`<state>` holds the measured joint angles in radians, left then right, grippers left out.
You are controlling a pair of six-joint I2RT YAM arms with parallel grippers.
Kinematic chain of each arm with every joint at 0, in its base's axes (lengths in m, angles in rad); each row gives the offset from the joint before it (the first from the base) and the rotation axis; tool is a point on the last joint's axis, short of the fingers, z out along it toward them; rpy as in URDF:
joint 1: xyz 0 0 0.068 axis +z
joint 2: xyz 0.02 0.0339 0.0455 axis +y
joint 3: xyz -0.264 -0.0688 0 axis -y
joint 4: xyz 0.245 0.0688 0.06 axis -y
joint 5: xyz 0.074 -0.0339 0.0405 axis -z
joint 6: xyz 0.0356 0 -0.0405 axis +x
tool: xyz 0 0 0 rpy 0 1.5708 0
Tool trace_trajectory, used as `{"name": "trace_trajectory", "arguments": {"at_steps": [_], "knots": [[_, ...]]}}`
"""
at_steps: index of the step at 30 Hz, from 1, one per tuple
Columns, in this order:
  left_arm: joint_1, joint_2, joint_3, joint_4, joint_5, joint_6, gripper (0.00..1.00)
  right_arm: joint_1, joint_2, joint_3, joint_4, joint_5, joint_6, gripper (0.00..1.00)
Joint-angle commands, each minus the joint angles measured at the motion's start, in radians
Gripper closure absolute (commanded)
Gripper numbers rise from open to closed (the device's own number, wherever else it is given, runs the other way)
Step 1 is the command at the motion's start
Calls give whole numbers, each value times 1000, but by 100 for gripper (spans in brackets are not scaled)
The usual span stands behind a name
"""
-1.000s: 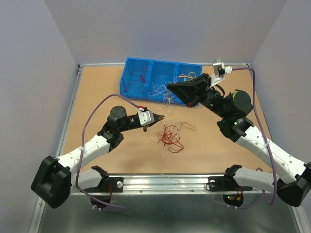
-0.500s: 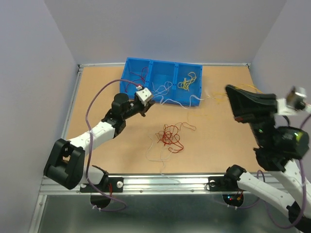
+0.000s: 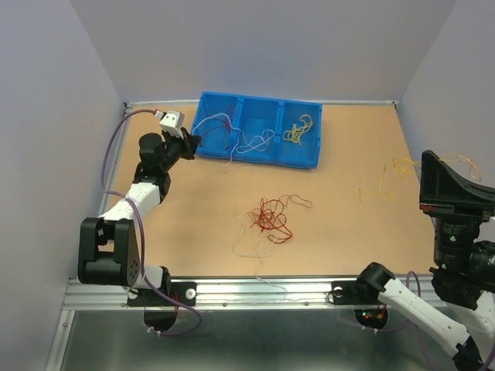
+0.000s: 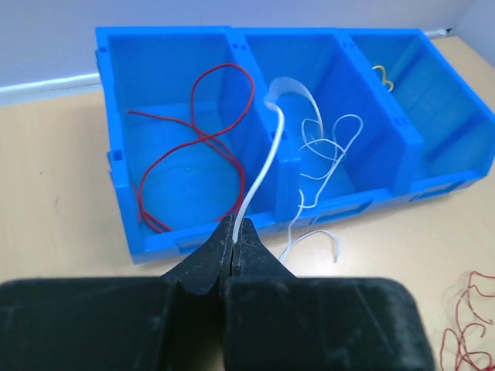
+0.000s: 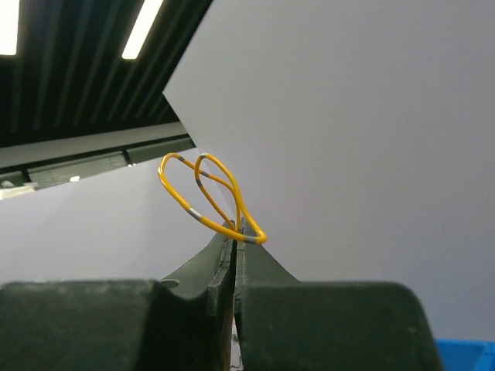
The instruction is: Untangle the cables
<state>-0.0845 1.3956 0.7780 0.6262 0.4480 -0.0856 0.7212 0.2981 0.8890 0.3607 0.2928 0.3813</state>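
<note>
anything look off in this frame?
Two things. The white cable pinched in the left gripper hangs over the blue bin's front wall, with one loop outside on the table. The right gripper holds a yellow cable high at the right, its tail over the table. A red-and-white clump lies mid-table.

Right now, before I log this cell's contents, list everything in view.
Blue plastic three-compartment bin: one, blue, far side of table.
Thin red wire: one, red, bin's left compartment.
Thin white wires: few, white, middle compartment.
Small yellow wire clump: one, yellow, right compartment.
Loose red-and-white wire tangle: one, table centre.
Looped yellow wire: one, yellow, lifted at right.
Tan table: one.
Left fingers: black, shut on one white wire.
Right fingers: black, shut on looped yellow wire.
</note>
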Motion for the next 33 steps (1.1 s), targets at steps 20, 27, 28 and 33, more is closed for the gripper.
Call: {"name": "trace_trajectory", "arguments": {"at_steps": [20, 27, 28, 33], "knots": [[-31, -349, -204, 313, 282, -20, 100, -5, 872, 172, 78, 378, -228, 99], [-40, -372, -217, 319, 287, -8, 100, -77, 1101, 292, 81, 367, -233, 99], [-41, -372, -217, 319, 287, -6, 100, -86, 1130, 306, 80, 365, -232, 100], [-46, -382, -221, 320, 285, -3, 100, -132, 1269, 421, 70, 361, -228, 99]]}}
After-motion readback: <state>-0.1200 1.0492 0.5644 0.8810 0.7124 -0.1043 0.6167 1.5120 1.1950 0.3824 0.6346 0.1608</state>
